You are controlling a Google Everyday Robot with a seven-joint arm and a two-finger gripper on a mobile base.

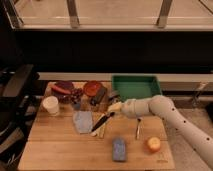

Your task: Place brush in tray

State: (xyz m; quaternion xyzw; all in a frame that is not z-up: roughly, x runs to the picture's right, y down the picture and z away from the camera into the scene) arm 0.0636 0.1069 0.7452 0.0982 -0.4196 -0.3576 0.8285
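Observation:
The slim black brush (101,123) hangs tilted from my gripper (112,110), its lower end pointing down-left over the wooden table. My gripper is shut on the brush's upper end and holds it well above the tabletop, near the table's middle. The green tray (133,88) stands at the back right of the table, a short way up and to the right of my gripper. Nothing shows inside it. My white arm (165,112) reaches in from the right.
A grey cloth (82,121) and a pale stick-like item (104,130) lie below the brush. A fork (138,128), blue sponge (118,148) and orange fruit (153,145) lie at the front right. Red-brown bowls (92,88) and a white cup (50,105) stand at the back left.

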